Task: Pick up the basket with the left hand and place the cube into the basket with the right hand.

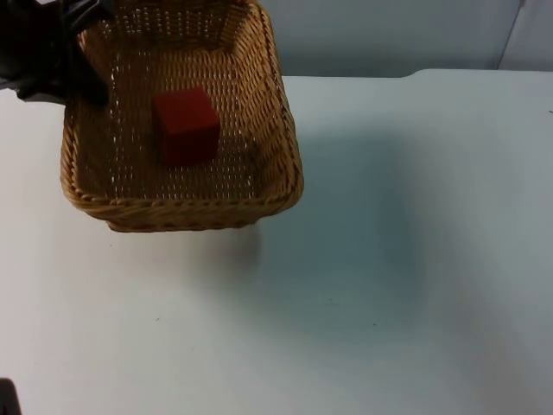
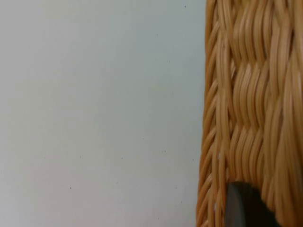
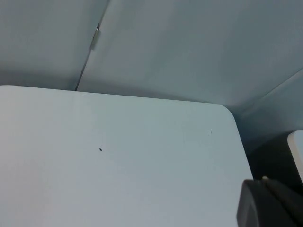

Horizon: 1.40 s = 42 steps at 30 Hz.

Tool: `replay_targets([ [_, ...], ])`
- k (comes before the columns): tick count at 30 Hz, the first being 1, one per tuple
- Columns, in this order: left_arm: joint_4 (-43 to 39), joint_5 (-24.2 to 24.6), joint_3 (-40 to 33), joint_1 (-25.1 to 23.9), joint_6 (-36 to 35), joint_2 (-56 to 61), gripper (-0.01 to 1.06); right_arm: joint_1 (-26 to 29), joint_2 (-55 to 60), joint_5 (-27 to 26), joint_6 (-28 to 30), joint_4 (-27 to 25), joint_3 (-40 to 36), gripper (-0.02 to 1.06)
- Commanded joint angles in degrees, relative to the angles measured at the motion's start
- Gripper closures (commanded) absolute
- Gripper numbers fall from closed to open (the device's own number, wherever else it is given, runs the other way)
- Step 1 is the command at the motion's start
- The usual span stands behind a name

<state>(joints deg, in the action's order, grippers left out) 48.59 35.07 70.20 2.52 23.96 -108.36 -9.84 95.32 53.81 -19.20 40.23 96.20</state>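
- In the top view, a woven wicker basket (image 1: 259, 186) is seen in the upper left part of the picture, raised above the white table (image 1: 389, 285); a soft shadow is cast on the table below and to the right of it
- The basket is tilted slightly, with its near rim showing as a thick braided edge and its far wall rising toward the grey partition wall (image 1: 389, 35)
- A red cube (image 1: 186, 125) is seen inside the basket, resting on the woven floor near the middle, a little toward the far side, and apart from all four walls
- The left gripper (image 1: 73, 73) is seen at the basket's left wall, near the far left corner, where the black arm comes in from the upper left; the wall is clamped between its fingers, so the basket is held by it
- In the left wrist view, the basket's woven side (image 2: 251, 109) is seen close up, with a black fingertip (image 2: 244, 208) pressed against the wicker and the bare table (image 2: 94, 113) beside it
- In the right wrist view, the table's rounded corner (image 3: 222, 111) and the partition wall (image 3: 189, 47) behind it are seen, along with a black fingertip of the right gripper (image 3: 270, 203)
- The right gripper is closed; nothing is seen held at the visible fingertip
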Motion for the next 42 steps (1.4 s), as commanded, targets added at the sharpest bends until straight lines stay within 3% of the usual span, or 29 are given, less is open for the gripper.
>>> replay_targets([
  [1, 1.99, 1.97, 0.5, -0.08, 1.05, 0.48, 1.05, 0.14, -0.78, -0.13, -0.32, 0.22, -0.23, 1.04],
  [7, 3.51, 4.64, 0.5, 0.05, 3.13, -2.8, 1.05, 0.14, -0.78, -1.28, -0.32, 0.23, -0.23, 1.04],
  [18, 15.95, 7.89, 0.5, 0.05, 13.61, -10.68, 1.05, 0.04, -0.78, -4.58, -0.13, -0.01, -0.23, 1.04],
  [24, 16.26, 11.26, 0.5, 0.05, 15.23, -14.73, 1.03, 0.04, -0.78, -6.87, -0.13, -0.09, -0.23, 1.04],
  [27, 16.26, 12.23, 0.5, 0.05, 17.49, -15.82, 0.96, 0.04, -0.78, -7.41, -0.13, -0.14, -0.23, 1.04],
  [32, 15.83, 13.05, 1.01, 0.05, 18.64, -16.03, 0.51, 0.04, -0.78, -7.98, -0.13, -0.6, -0.23, 1.04],
  [33, 15.83, 13.05, 1.01, 0.05, 18.64, -16.03, 0.51, 0.04, -0.78, -7.98, -0.13, -0.6, -0.23, 1.04],
  [35, 13.76, 13.33, 2.23, -0.05, 18.64, -16.03, 0.36, 0.04, -0.78, -8.03, -0.13, -1.36, -0.23, 1.04],
  [39, 7.22, 13.33, 5.37, -0.26, 18.27, -16.03, 0.32, 0.04, -0.78, -8.03, 0.03, -1.49, -0.23, 1.04],
  [42, -3.62, 14.29, 11.35, -0.26, 11.38, -16.03, 0.32, 0.04, -0.78, -7.69, 0.32, -1.55, -0.23, 1.04],
])
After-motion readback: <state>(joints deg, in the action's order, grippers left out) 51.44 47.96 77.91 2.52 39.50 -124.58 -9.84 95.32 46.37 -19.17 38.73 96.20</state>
